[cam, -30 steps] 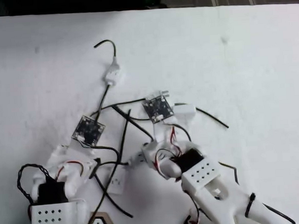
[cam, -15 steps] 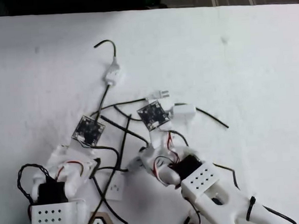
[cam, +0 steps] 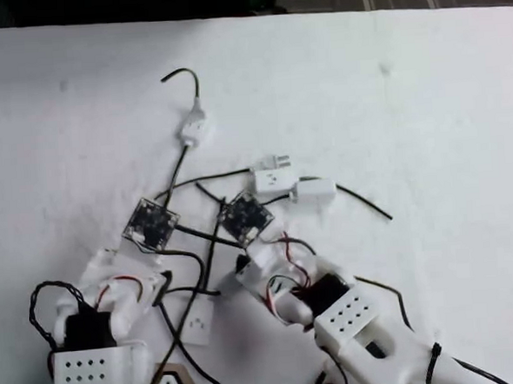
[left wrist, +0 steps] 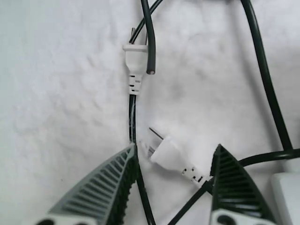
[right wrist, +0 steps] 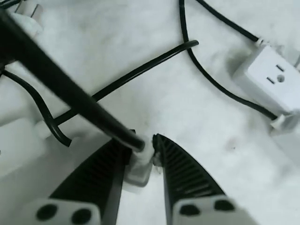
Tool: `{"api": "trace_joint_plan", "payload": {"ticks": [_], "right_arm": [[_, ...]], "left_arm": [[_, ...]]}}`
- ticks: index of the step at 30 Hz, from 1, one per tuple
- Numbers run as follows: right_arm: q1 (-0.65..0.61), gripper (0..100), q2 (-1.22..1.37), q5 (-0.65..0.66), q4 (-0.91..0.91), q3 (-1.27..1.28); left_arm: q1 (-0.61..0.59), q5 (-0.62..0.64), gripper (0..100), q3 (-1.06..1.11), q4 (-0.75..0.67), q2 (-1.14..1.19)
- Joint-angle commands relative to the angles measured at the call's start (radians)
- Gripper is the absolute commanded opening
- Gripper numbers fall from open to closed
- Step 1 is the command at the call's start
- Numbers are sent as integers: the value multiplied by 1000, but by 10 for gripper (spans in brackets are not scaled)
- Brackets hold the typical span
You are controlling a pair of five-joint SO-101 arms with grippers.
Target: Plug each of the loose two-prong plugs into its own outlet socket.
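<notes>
pinching a white plug (right wrist: 138, 171), the right gripper (right wrist: 143, 140) is likely readying it for an outlet socket (right wrist: 269, 77). the left gripper (left wrist: 175, 150) is gaping wide around a loose plug (left wrist: 165, 154).

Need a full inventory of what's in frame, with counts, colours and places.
far plug: 1, white, far side of the table, on a black cord
connector blocks: 2, white, side by side at mid-table
outlet socket: 1, white, near edge beside the left arm
plugs on table: 2, white, two prongs, one lying between the left fingers, one beyond them
held plug: 1, white, in the right gripper
cords: several, black, tangled between the arms
table cover: 1, white
left gripper: open, straddling the plug
right gripper: shut on its plug
</notes>
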Motion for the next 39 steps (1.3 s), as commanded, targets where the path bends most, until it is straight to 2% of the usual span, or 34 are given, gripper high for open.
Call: {"api": "trace_joint_plan", "payload": {"ticks": [1,6,11,18,20,31,34,39], "right_arm": [[30,16,-13,114,28,17],[101,16,-56,226,27,17],[111,16,-96,354,-33,15],[88,16,-102,374,-79,15],[88,16,-102,319,-74,15],[93,16,-102,-219,30,9],[94,16,-104,-282,35,8],[113,16,-104,-298,36,-41]], "left_arm": [[-7,2,260,-5,5,-10],[-7,2,260,-5,5,-10],[-7,2,260,-5,5,-10],[-7,2,260,-5,5,-10],[-7,2,260,-5,5,-10],[-7,2,260,-5,5,-10],[-7,2,260,-5,5,-10],[-7,2,260,-5,5,-10]]}}
